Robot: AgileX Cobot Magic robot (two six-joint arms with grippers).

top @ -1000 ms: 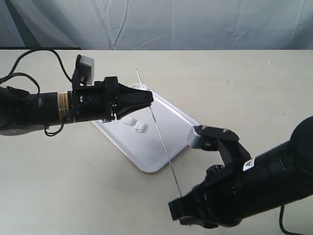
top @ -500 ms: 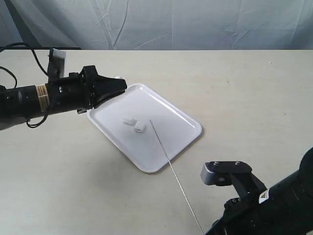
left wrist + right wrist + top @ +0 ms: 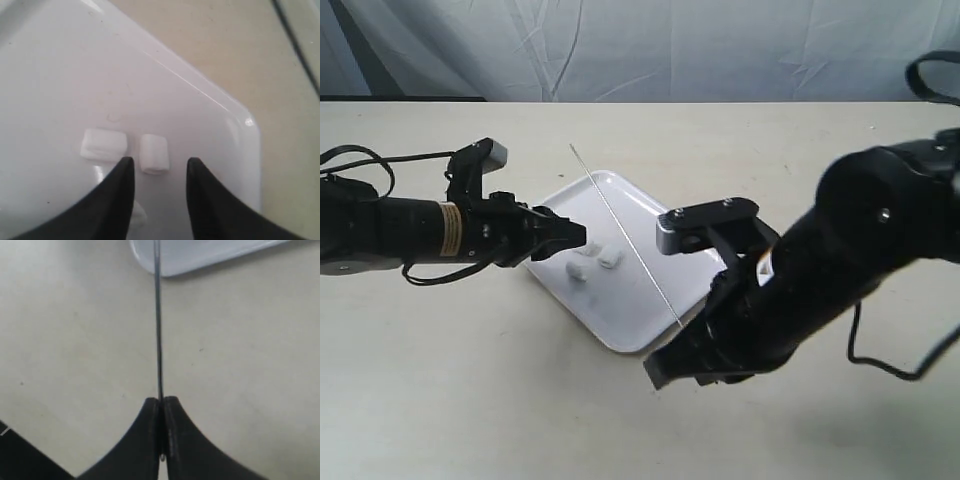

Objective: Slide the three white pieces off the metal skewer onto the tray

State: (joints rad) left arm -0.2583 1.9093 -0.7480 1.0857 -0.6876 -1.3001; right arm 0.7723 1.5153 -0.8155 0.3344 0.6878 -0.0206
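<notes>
The white tray (image 3: 620, 315) lies mid-table with the three white pieces on it, off the skewer. Two pieces (image 3: 103, 144) (image 3: 154, 153) lie just ahead of my left gripper (image 3: 159, 162). A third piece (image 3: 138, 216) is half hidden under one finger. In the exterior view the pieces (image 3: 610, 257) sit right by the left gripper (image 3: 578, 238), which is open and low over the tray. My right gripper (image 3: 161, 401) is shut on the near end of the metal skewer (image 3: 158, 315). The bare skewer (image 3: 620, 230) slants across and above the tray.
The table is bare beige, with a pale cloth backdrop behind it. The bulky right arm (image 3: 840, 260) overhangs the tray's near-right corner (image 3: 200, 252). A black cable (image 3: 380, 157) trails behind the left arm at the left edge.
The right arm has swung up and in from the bottom edge, carrying the skewer back over the tray. The left gripper has moved forward and down to the pieces on the tray.
</notes>
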